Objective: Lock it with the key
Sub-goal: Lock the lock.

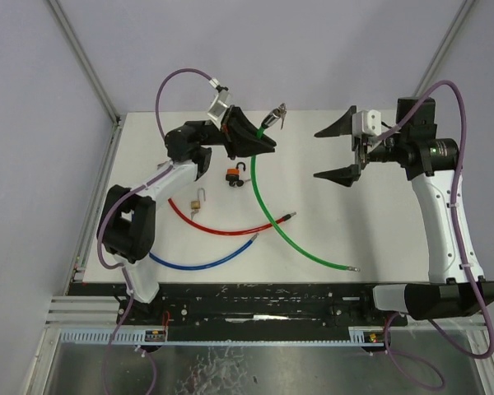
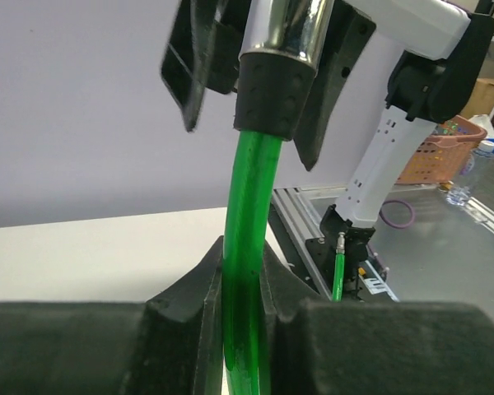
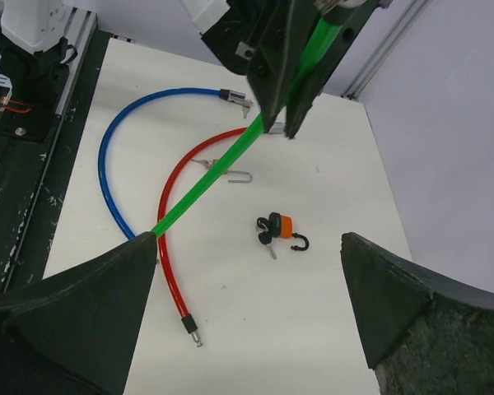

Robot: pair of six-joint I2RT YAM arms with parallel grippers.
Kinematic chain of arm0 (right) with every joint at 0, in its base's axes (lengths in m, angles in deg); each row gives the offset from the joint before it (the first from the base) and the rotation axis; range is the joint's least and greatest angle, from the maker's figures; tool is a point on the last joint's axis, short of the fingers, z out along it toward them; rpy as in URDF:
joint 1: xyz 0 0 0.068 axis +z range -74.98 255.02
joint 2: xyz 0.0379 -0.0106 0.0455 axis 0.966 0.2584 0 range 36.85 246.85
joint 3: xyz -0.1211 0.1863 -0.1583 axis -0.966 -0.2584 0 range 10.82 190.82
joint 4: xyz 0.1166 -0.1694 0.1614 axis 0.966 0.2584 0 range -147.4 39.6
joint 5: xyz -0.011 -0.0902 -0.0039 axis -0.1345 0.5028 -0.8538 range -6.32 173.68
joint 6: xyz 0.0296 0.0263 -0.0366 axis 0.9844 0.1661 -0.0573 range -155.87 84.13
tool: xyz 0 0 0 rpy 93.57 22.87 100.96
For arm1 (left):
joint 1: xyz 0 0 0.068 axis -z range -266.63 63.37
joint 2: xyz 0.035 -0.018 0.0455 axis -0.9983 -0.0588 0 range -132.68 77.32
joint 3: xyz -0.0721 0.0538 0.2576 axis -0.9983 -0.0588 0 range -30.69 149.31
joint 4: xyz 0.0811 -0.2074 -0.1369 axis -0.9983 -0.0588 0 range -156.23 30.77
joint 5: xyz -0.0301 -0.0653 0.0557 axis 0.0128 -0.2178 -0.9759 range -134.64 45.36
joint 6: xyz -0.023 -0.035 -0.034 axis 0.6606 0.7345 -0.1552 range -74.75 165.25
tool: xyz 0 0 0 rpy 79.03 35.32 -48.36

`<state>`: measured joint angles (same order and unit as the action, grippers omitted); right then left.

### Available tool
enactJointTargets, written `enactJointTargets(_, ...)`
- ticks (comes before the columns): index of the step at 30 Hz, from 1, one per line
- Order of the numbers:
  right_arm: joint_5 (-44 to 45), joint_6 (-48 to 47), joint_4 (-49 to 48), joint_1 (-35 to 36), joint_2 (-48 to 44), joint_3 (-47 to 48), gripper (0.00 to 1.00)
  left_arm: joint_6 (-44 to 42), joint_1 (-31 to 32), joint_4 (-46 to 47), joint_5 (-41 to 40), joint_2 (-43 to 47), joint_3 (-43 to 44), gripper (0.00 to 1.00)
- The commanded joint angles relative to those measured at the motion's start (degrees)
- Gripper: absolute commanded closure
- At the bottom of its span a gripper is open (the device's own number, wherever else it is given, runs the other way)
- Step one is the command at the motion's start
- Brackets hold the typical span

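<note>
My left gripper (image 1: 262,141) is shut on the green cable (image 1: 273,216) just below its lock head (image 1: 273,119), holding that end up off the table. A small bunch of keys (image 1: 282,110) hangs at the lock head. In the left wrist view the green cable (image 2: 247,206) runs up between the fingers (image 2: 181,321) into the black and chrome lock head (image 2: 273,82). My right gripper (image 1: 317,154) stands open to the right of the lock head, level with it and holding nothing. The cable's free end pin (image 1: 354,268) sticks out in the air.
An orange padlock (image 3: 280,225) with a key in it and its shackle open lies on the white table (image 3: 329,329). A small brass padlock (image 1: 198,202), a red cable (image 1: 222,229) and a blue cable (image 1: 202,262) lie left of the green one.
</note>
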<state>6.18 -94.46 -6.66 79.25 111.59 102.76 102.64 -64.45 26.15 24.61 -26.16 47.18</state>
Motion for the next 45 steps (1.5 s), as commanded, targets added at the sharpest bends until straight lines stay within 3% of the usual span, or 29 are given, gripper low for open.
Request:
enactJointTargets(1,-0.7,6.9,-3.1,0.5,3.4,8.4,0.02,4.0,1.6,4.5,0.4,-0.8,2.7,1.00)
enactJointTargets(5,4.4,7.3,-0.9,4.8,7.2,16.8,0.03,3.7,2.7,3.6,0.5,-2.0,3.4,1.00)
enactJointTargets(9,6.6,9.2,-2.9,9.5,8.8,17.6,0.03,2.9,4.1,3.4,0.8,-2.5,3.3,1.00)
enactJointTargets(12,5.6,15.8,-7.2,10.1,9.7,16.8,0.06,2.1,4.3,3.3,0.5,-2.3,2.3,1.00)
enactJointTargets(22,3.7,30.1,-18.5,13.5,10.1,12.7,0.24,0.3,5.2,3.2,-0.4,-1.7,0.2,1.00)
enactJointTargets(40,6.6,38.5,-25.7,15.5,10.4,11.5,0.48,-1.9,5.6,2.4,-4.7,-2.0,-1.7,1.00)
enactJointTargets(45,8.0,41.3,-27.6,15.6,10.5,11.1,0.59,-2.6,5.7,2.3,-6.1,-1.7,-2.7,1.00)
